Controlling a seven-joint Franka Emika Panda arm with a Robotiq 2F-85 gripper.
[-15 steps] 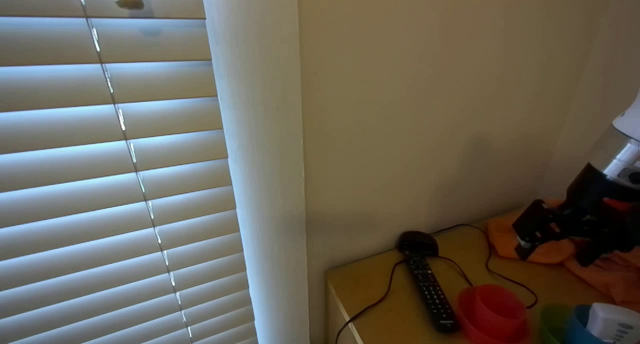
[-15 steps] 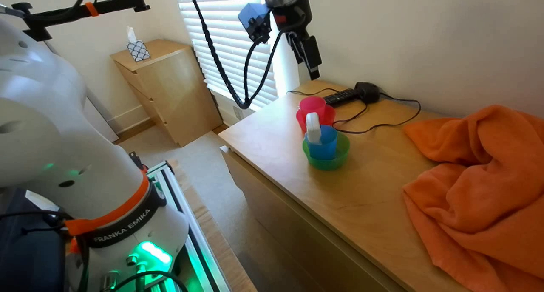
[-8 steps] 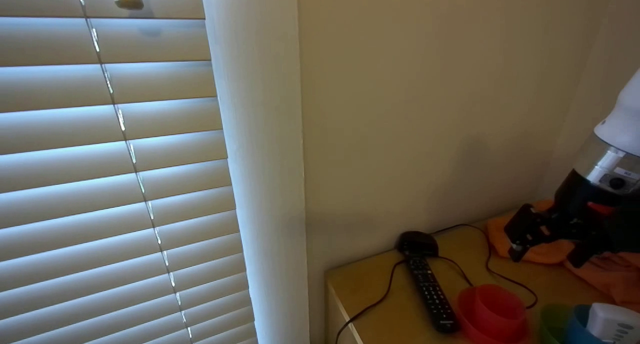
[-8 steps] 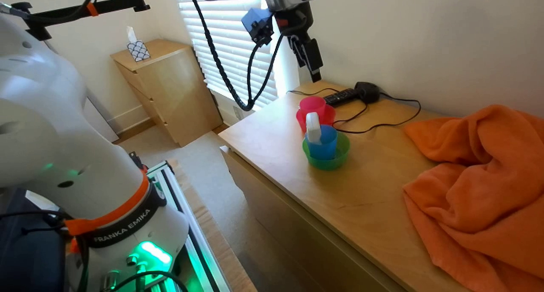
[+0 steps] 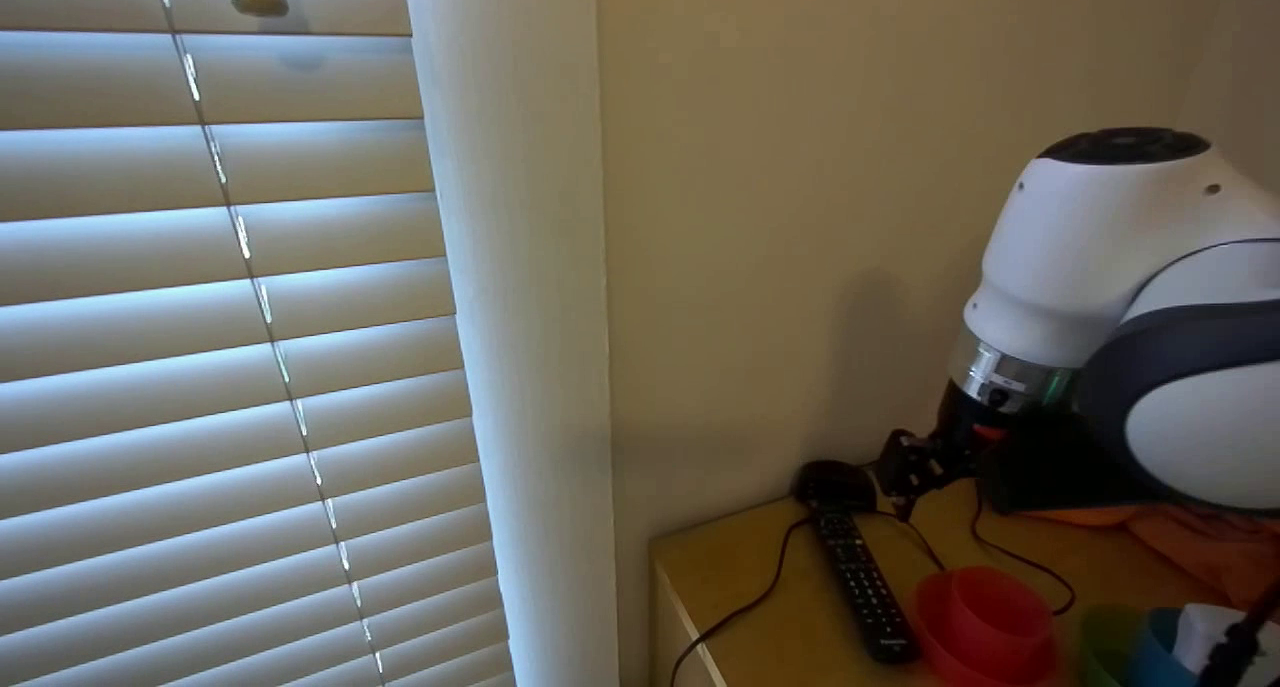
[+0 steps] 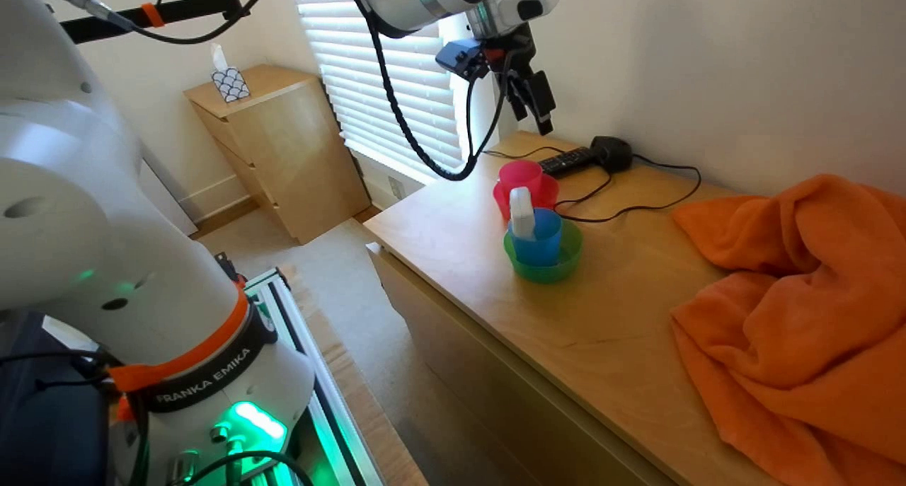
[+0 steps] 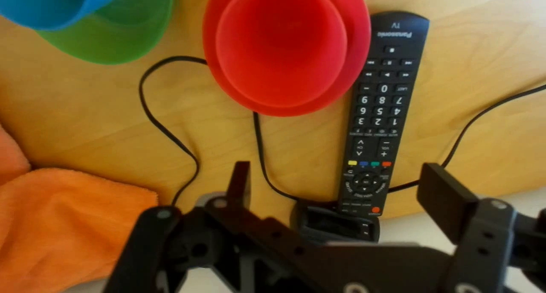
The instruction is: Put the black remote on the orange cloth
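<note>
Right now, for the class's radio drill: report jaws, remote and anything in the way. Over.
Jaws open, empty. Black remote lying on the wooden top, off the orange cloth. Possible snags: red bowl close beside remote, black device at one end.

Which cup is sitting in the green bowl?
It's the blue cup, the one with a white thing poking out. It stands in the green bowl, while the red cup stands in the red bowl.

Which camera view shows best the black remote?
The wrist view: the black remote appears largest there, with readable button numbers. Both exterior views show it smaller; in an exterior view, red dishes partly hide it.
</note>
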